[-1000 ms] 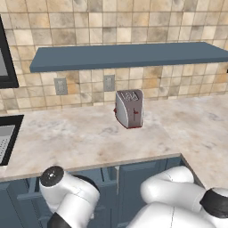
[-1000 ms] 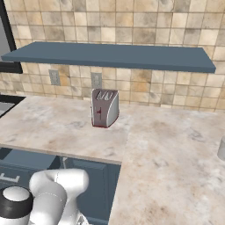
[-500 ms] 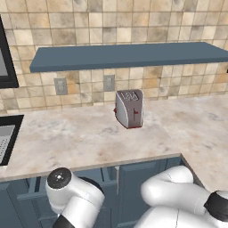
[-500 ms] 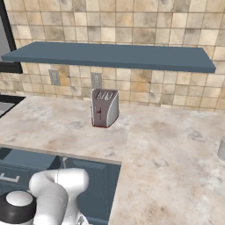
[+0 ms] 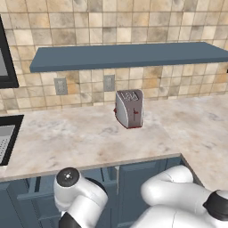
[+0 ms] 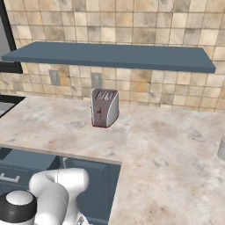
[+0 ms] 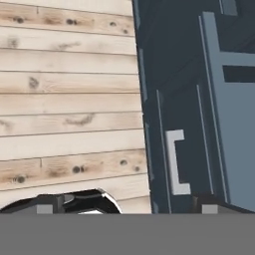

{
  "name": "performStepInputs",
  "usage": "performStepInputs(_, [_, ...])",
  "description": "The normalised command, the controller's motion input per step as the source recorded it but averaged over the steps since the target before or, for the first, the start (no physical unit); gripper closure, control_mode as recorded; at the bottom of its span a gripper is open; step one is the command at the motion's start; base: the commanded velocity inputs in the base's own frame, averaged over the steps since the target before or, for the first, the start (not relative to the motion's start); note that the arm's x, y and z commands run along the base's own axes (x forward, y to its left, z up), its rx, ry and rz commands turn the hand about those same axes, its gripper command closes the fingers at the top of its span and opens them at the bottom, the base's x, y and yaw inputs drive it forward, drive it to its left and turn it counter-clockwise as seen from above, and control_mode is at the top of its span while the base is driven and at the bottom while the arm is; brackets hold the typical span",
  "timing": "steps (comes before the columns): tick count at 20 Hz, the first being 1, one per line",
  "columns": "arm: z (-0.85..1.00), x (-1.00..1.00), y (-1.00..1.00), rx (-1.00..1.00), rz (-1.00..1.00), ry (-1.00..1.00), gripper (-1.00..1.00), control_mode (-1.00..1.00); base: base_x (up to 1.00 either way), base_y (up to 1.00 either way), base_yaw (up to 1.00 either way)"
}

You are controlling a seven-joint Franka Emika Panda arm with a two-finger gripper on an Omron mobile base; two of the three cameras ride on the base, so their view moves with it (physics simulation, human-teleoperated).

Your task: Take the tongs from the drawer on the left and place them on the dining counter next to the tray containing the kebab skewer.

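Left base view: arm folded low in front of the blue cabinets (image 5: 133, 178), under the counter (image 5: 89, 138) with the toaster (image 5: 129, 108). Right base view: a silver drawer handle (image 6: 9, 177) sits left of the arm. Hand view: silver bar handle (image 7: 175, 162) just above and between the finger tips (image 7: 209, 206), long axis running up-frame, wood floor (image 7: 69, 99) on the left. Can't tell jaw opening. Tongs presumably inside the drawer.

The drawer (image 6: 17, 169), dark slate-blue with a short silver bar handle (image 6: 9, 178), sits under the counter edge.
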Motion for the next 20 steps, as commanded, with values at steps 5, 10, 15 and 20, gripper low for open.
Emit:
performStepInputs(5, [-0.14, 0.26, 0.00, 0.00, 0.00, 0.00, -1.00, -1.00, 0.00, 0.00, 0.00])
performStepInputs(10, [-0.10, 0.24, 0.00, 0.02, 0.00, 0.00, -1.00, -1.00, 0.00, 0.00, 0.00])
performStepInputs(15, [-0.23, 0.26, 0.00, 0.03, 0.00, 0.00, -1.00, -1.00, 0.00, 0.00, 0.00])
performStepInputs(20, [-0.21, 0.35, 0.00, 0.01, 0.00, 0.00, -1.00, -1.00, 0.00, 0.00, 0.00])
